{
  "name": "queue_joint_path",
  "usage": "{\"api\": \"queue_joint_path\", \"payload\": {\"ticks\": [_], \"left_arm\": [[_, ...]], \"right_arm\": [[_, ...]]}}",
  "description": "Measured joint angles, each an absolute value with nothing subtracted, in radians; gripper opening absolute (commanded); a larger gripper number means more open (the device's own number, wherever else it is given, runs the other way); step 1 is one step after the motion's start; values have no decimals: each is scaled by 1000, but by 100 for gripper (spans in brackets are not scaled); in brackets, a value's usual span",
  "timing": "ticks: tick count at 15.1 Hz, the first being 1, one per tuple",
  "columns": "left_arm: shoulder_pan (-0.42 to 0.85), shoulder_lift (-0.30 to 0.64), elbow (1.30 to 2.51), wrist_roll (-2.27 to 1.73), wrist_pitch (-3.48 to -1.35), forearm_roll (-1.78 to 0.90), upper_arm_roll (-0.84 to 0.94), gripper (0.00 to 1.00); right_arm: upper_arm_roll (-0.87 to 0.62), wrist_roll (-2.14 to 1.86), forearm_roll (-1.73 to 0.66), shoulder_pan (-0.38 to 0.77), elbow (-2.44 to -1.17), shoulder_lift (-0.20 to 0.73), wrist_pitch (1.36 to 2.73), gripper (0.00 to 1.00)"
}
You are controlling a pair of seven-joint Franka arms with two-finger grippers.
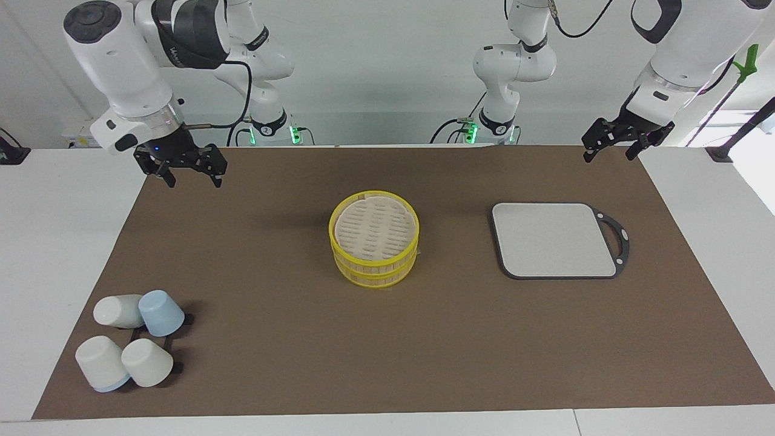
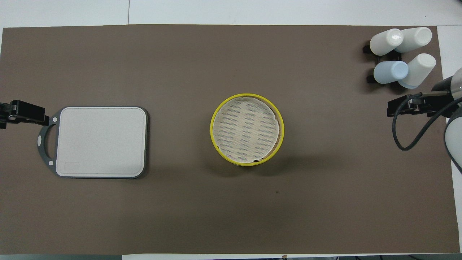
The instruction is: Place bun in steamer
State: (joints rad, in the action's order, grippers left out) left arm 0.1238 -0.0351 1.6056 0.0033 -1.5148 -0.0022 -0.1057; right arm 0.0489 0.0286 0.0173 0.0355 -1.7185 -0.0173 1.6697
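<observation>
The steamer [image 1: 374,270] stands in the middle of the brown mat, a round yellow-rimmed basket with its slatted lid [image 1: 374,227] resting on top; from above the lid [image 2: 245,130] fills the yellow rim [image 2: 212,128]. The bun is out of view. My right gripper [image 1: 194,180] hangs open and empty over the mat's edge at the right arm's end, well apart from the steamer. My left gripper [image 1: 608,156] waits open and empty over the mat's edge at the left arm's end. In the overhead view the right gripper [image 2: 391,108] with part of its arm and the fingers of the left gripper [image 2: 43,116] show.
A grey board [image 1: 554,239] with a dark handle lies flat beside the steamer toward the left arm's end. Several white and blue cups [image 1: 130,339] are clustered on a black rack at the right arm's end, farther from the robots than the steamer.
</observation>
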Motion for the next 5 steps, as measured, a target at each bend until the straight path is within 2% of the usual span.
{"api": "queue_joint_path", "payload": {"ticks": [5], "left_arm": [[124, -39, 1607, 3, -1515, -2, -106, 100]], "right_arm": [[37, 28, 17, 27, -1719, -17, 1669, 100]]}}
